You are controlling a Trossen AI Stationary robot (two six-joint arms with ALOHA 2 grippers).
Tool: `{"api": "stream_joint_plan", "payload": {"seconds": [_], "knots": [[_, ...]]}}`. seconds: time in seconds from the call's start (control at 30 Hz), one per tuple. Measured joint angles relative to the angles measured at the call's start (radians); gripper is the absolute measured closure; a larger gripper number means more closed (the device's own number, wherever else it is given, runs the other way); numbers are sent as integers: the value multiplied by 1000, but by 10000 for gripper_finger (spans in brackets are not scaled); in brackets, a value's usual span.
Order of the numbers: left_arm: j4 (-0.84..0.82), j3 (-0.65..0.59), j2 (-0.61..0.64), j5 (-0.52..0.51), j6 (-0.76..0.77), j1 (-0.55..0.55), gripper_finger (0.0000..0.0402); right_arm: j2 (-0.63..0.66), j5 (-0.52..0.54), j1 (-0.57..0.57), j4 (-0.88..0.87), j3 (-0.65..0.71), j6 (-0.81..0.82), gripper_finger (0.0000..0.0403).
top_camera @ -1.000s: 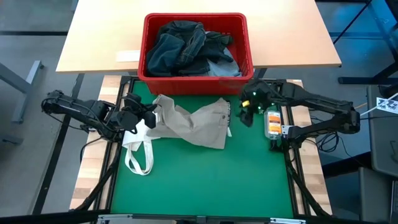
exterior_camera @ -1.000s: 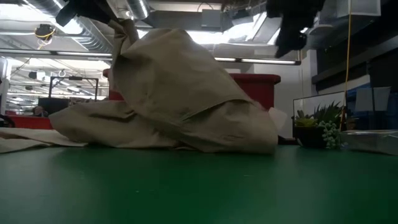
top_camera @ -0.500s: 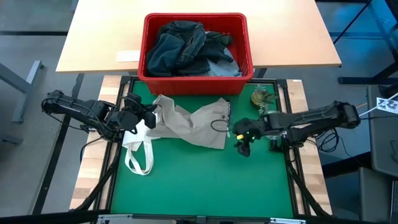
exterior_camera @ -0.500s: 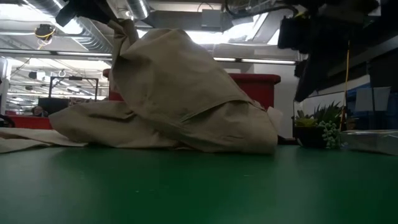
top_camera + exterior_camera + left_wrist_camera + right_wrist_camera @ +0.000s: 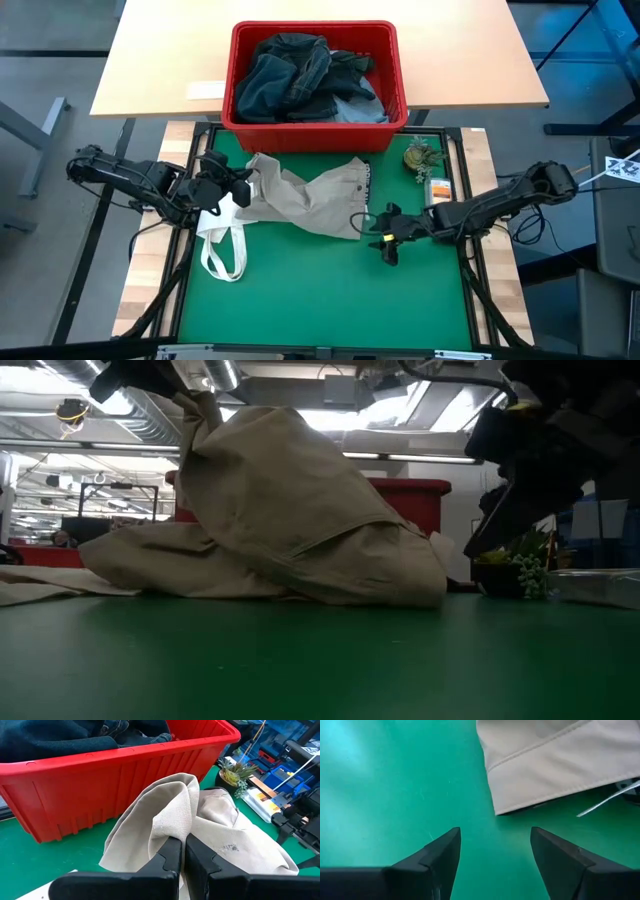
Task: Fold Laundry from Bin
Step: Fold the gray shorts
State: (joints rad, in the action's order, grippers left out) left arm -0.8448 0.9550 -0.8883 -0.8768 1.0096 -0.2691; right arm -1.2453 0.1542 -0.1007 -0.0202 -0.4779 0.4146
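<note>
Two dark robot arms reach in over a green tabletop [image 5: 300,290] from opposite sides. At the far edge of the mat, on the green surface, sits the red bin [image 5: 314,126], a large rectangular plastic crate. It holds a heap of laundry [image 5: 305,75], mostly dark navy denim with a patch of lighter blue near one corner.

Just in front of the bin, beige trousers [image 5: 315,195] lie crumpled on the mat. The left gripper [image 5: 236,184] is at their left end, its fingers [image 5: 172,855] pressed together on a raised fold of the beige cloth, lifting that end above the rest of the garment. In the low view the trousers rise to a peak on the left and slope down to the mat on the right.

A white tote bag [image 5: 222,245] with looped straps lies on the mat beside the left gripper, partly beneath it.

The right gripper [image 5: 388,238] hovers low over the bare mat just beside the right end of the trousers, its fingers [image 5: 437,855] spread apart and holding nothing. Past them, the trousers' hem lies flat on the green surface.

A small potted plant [image 5: 420,157] stands near the mat's far right corner, with an orange-and-white packet [image 5: 438,187] beside it.
</note>
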Motion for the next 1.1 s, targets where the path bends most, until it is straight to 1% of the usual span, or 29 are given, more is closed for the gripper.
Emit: {"api": "stream_joint_plan", "payload": {"seconds": [0.13, 0.37, 0.57, 0.73, 0.87, 0.97, 1.03, 1.1], "knots": [[0, 0, 0, 0, 0, 0, 395, -62, 13, 26, 77, 13, 12, 162], [0, 0, 0, 0, 0, 0, 395, -234, 14, 42, 272, 14, 47, 162], [0, 0, 0, 2, 0, 0, 395, -343, 113, 42, 379, 14, 79, 162], [0, 0, 0, 4, 0, 0, 395, -377, 127, 42, 458, 14, 78, 162], [0, 0, 0, 4, 0, 0, 395, -377, 160, 42, 470, 14, 75, 162], [0, 0, 0, 4, 0, 0, 395, -377, 160, 41, 469, 14, 75, 164], [0, 0, 0, 4, 0, 0, 395, -377, 160, 41, 468, 14, 75, 174], [0, 0, 0, 4, 0, 0, 395, -377, 174, 41, 469, 14, 75, 195]]}}
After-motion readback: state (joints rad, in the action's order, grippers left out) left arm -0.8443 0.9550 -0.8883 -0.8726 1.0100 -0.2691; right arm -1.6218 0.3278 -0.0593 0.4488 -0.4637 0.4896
